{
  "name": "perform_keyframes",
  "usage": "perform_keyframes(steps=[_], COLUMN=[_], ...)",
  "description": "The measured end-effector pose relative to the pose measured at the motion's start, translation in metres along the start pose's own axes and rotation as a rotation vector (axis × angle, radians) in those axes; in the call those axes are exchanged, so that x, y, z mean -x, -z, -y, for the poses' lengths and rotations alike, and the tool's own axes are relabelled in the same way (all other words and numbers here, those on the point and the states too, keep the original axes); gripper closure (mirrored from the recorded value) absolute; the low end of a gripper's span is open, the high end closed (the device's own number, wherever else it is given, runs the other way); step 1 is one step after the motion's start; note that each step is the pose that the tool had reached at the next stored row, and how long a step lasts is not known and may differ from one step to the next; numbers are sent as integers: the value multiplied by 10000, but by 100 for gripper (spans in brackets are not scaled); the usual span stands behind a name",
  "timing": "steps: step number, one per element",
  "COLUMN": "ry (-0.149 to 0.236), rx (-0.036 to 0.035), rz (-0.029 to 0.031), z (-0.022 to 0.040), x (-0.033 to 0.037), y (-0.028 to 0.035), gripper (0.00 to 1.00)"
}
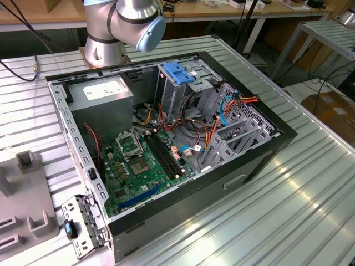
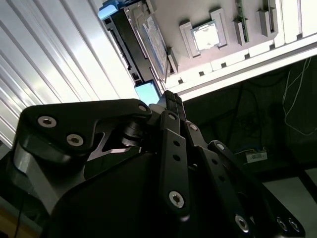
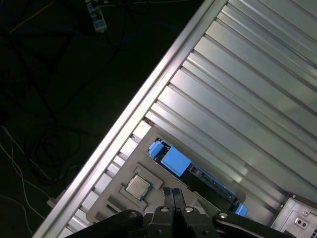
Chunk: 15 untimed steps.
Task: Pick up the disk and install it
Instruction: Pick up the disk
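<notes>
Beside the computer case, on the ribbed bench, the disk stands on its thin edge in a slot of a grey holder tray. A square chip lies in the same tray, just beside it. The claw hovers over this tray, near the end of the disk that carries the big blue tab. Its 2 fingers are pressed together and they hold nothing.

I think the main danger is this closed claw. If it goes down like this, the fingertips would strike the top edge of the disk or its plastic bracket instead of going around it. A grip only at the tab end may let the slab tilt or jam in the slot. The chip is so near that a small sideways error could touch it. In the case, the drive cage is crowded by cables, which could catch the bracket.

The long axis of the disk lies flat and runs along the ribs of the bench, so it is crosswise to the bench's edge rail. The tab end points to that rail, and the other end, I believe, points toward the case. The labelled face seems to look sideways toward the chip.
</notes>
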<state>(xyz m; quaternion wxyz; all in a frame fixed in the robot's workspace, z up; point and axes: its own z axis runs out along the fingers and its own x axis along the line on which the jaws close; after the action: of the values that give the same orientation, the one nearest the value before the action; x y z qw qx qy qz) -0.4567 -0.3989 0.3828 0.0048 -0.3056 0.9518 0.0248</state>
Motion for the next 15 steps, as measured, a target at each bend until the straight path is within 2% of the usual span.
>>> perform_keyframes(steps=[15], ry=[593], rx=[15], rz=[-26], z=[0], x=[0], y=[0], gripper=[89])
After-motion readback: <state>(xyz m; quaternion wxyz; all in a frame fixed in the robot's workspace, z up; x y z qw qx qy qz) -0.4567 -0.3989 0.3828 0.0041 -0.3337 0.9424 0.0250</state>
